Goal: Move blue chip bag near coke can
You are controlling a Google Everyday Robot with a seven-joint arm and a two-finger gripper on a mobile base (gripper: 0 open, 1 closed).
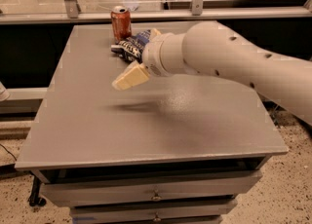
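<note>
We see the bag (132, 46) lying upper centre just beside the can (121, 23), so likely already placed, with the gripper (129, 77) hovering mid-frame, holding nothing, fully open.

Blue chip bag (131, 46) lies beside coke can (121, 22), behind end effector (123, 80).

blue chip bag (132, 46) lies on the grey table (97, 135), right beside the coke can (121, 22) near the far edge. gripper (129, 76) hangs over the table just in front of the bag, its shadow on the tabletop below.
</note>
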